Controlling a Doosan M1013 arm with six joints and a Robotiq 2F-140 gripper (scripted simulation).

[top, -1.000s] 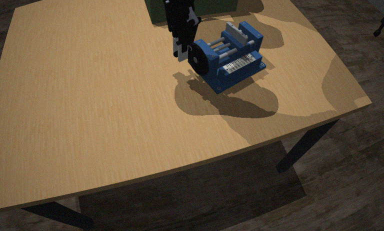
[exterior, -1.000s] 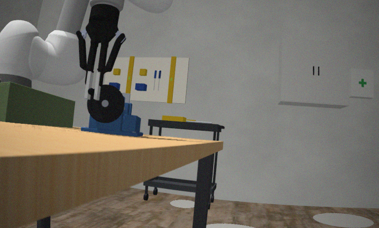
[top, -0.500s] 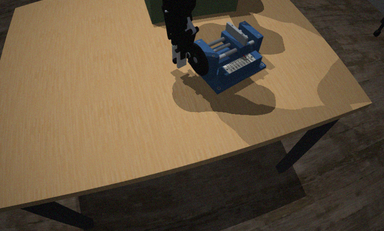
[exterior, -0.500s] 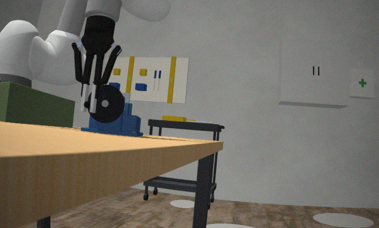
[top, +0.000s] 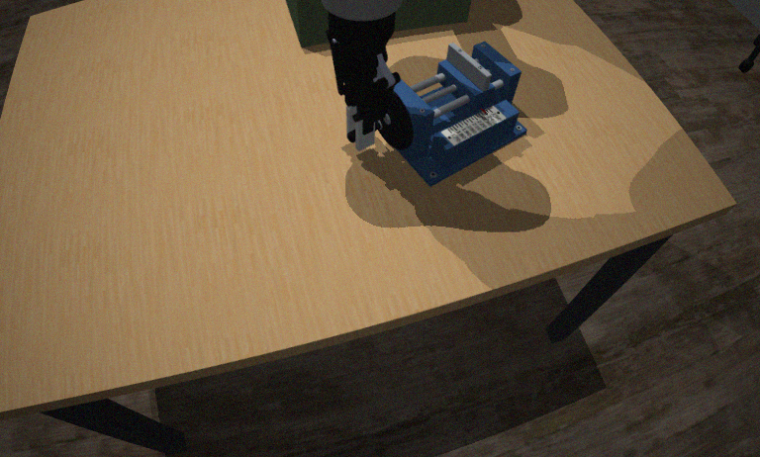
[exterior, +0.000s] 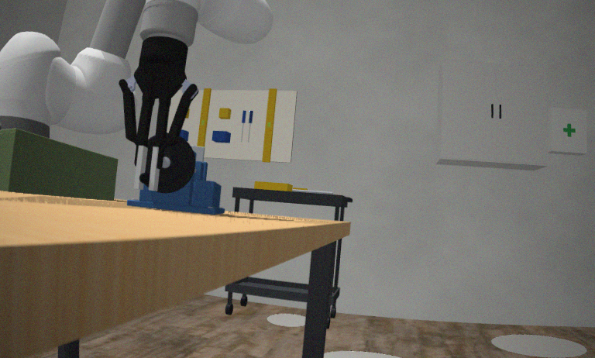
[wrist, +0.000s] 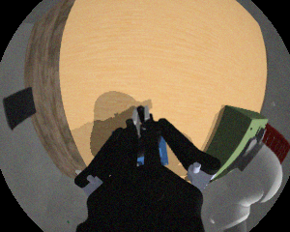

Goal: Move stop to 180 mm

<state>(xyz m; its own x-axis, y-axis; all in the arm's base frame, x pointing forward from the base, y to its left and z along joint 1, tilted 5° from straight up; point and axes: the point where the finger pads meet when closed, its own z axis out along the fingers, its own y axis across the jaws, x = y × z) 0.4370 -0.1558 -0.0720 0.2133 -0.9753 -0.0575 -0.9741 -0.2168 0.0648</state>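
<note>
A blue screw-driven stop unit (top: 476,144) (exterior: 206,196) stands on the table; part of it shows in the wrist view (wrist: 163,151). Its black handwheel (top: 400,119) (exterior: 180,170) faces the gripper side. The light grey stop plate (top: 468,65) sits on the carriage near the far end of the rods. A red pointer (top: 484,111) is over the right part of the white scale (top: 465,131); the numbers are too small to read. My gripper (top: 360,134) (exterior: 147,172) (wrist: 142,111) points down and is shut on the handwheel's crank handle, at the wheel's lower left in the exterior view. The fingers mostly hide the handle.
A green block (top: 386,15) (exterior: 61,166) (wrist: 232,137) bears the arm's base behind the unit. The wooden table's edge (top: 335,340) runs along the front. A dark cart (exterior: 280,195) with a yellow item and a wall panel (exterior: 285,130) stand beyond the table.
</note>
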